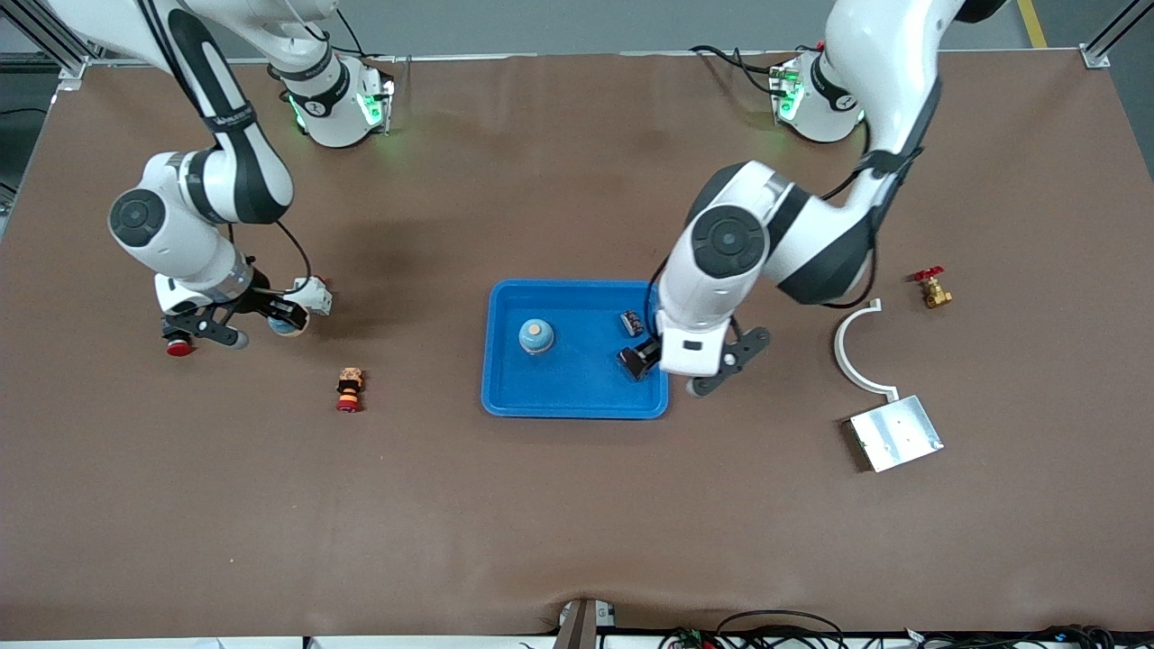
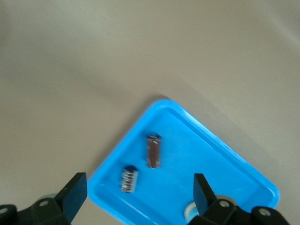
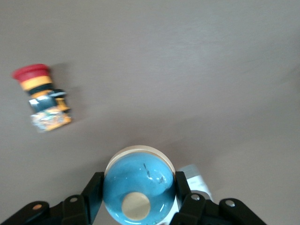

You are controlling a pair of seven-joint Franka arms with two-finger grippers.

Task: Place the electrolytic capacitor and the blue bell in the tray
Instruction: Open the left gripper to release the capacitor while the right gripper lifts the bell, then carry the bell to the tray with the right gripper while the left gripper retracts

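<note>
The bright-blue tray [image 1: 577, 397] lies mid-table. A blue bell [image 1: 536, 336] stands in it. A dark capacitor [image 1: 631, 321] lies near the tray's end toward the left arm. The left wrist view shows the tray [image 2: 225, 159] with a brown capacitor [image 2: 153, 151] and a striped one [image 2: 129, 178]. My left gripper [image 1: 645, 359] hangs over that end of the tray, open and empty [image 2: 138, 194]. My right gripper [image 1: 284, 320] is toward the right arm's end of the table. It is shut on a second blue bell [image 3: 139, 187] with a cream knob.
A red-and-yellow push button [image 1: 350, 389] [image 3: 43, 96] lies between the right gripper and the tray. A small white piece [image 1: 314, 294] lies beside the right gripper. Toward the left arm's end are a white curved piece [image 1: 856, 347], a silver plate [image 1: 895, 433] and a brass valve [image 1: 933, 288].
</note>
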